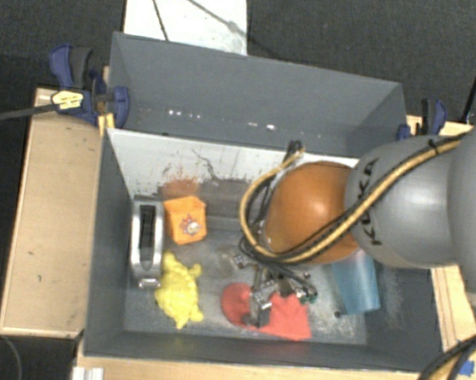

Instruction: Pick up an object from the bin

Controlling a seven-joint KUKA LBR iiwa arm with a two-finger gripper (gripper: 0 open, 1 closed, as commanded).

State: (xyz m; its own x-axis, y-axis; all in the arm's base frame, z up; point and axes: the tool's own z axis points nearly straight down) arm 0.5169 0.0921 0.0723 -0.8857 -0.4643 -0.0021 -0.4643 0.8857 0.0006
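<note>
My gripper (259,310) hangs below the orange wrist cover, low in the bin near its front wall. Its fingertips reach down onto a red flat thing (287,319), a round red part on the left and a crumpled red part on the right. Whether the red thing sits between the fingers is hidden by the gripper body. A blue cylinder (356,283) lies just to the right of the gripper, partly under the arm.
A yellow soft figure (179,290) lies front left, an orange block (185,220) behind it, and a silver-grey tape-like tool (145,242) along the left wall. The arm covers the bin's right half.
</note>
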